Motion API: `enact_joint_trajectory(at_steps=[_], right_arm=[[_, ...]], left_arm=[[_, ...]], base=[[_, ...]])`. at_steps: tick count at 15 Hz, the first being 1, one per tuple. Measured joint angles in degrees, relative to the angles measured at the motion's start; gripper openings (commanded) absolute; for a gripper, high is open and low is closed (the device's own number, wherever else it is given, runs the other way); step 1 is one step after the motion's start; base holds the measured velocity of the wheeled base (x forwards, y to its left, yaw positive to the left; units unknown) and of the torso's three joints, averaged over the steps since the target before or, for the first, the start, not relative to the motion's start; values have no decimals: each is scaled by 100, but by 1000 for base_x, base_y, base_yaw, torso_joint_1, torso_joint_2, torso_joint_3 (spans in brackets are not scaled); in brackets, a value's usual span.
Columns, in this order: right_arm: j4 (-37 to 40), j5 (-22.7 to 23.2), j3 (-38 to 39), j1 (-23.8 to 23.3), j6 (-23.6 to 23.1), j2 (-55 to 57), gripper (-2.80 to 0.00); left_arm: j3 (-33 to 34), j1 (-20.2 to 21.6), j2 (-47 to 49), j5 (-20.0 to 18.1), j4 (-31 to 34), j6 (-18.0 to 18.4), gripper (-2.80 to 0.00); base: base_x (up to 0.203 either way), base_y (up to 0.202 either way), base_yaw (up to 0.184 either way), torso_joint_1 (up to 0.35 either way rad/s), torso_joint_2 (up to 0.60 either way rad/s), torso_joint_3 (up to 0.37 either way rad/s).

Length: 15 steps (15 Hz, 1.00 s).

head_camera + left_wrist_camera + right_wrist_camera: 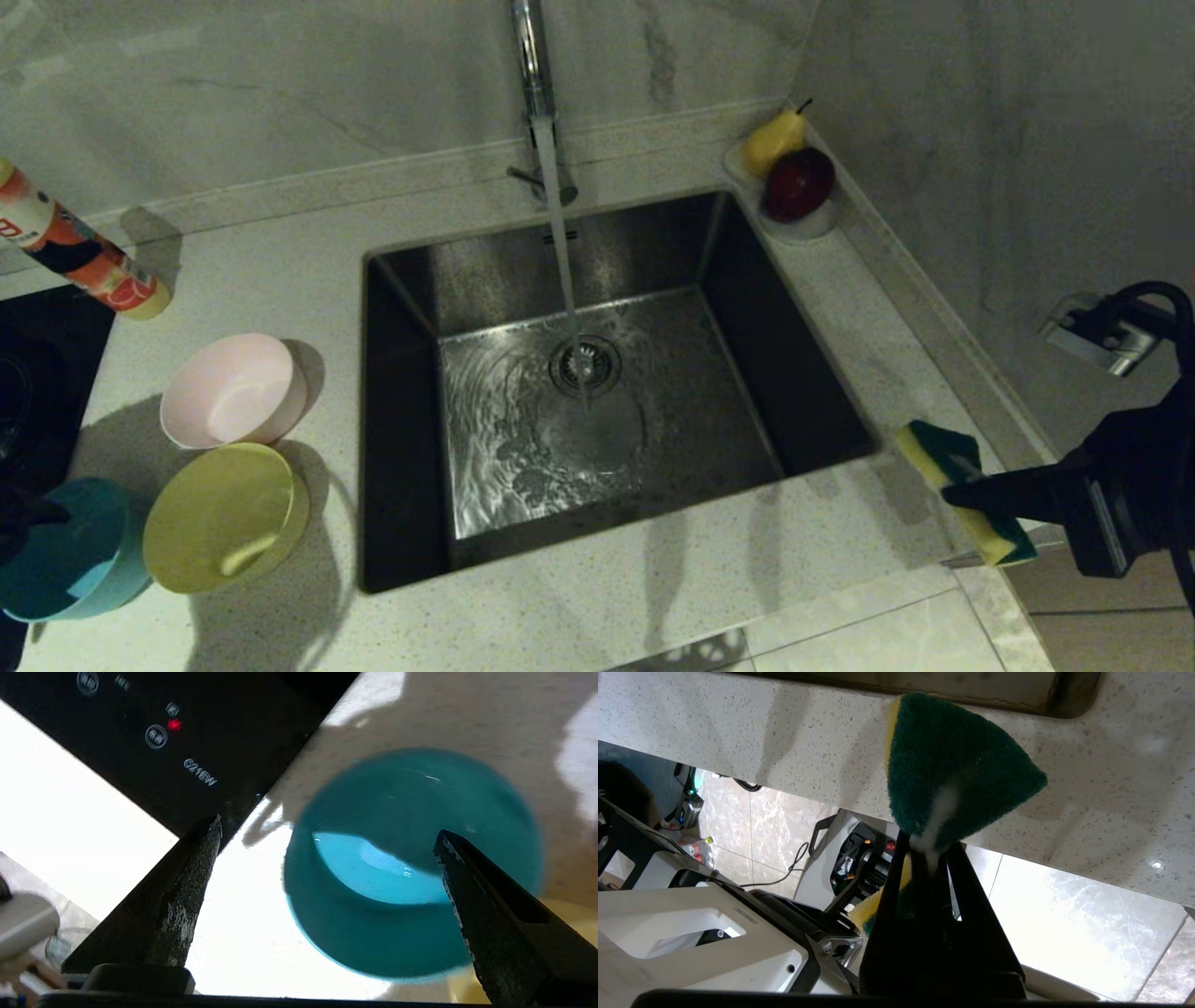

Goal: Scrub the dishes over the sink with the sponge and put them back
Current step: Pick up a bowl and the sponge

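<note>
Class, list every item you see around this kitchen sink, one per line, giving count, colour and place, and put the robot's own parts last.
Square stainless steel sink: one, grey, set in the speckled counter, water running into it.
Chrome tap: one, behind the sink.
Round plastic bowls: three, pale pink, yellow, light blue, on the counter left of the sink.
Rectangular sponge: one, dark green on yellow, at the counter's right edge.
Small white fruit dish: one, far right corner, holding a yellow pear and a dark red apple.
Orange and white bottle: one, far left.
Black hob: one, left edge.
Left pincer: open, over the light blue bowl.
Right pincer: shut on the sponge.
</note>
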Motion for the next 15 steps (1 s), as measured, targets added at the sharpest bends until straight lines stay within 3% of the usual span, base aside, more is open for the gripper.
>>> enact_joint_trajectory(at_steps=[6, 10, 15], right_arm=[[-5, 0, 27, -2, 5, 13, -280], [-4, -1, 27, -5, 9, 13, -280], [1, 0, 32, -2, 10, -7, -280]], left_arm=[[439, 296, 608, -259, -831, -39, 0], [542, 324, 817, -530, -878, -37, 0], [553, 326, 848, -566, -867, -32, 0]], base=[[0, 0, 0, 0, 0, 0], [0, 0, 0, 0, 0, 0], [0, 0, 0, 0, 0, 0]])
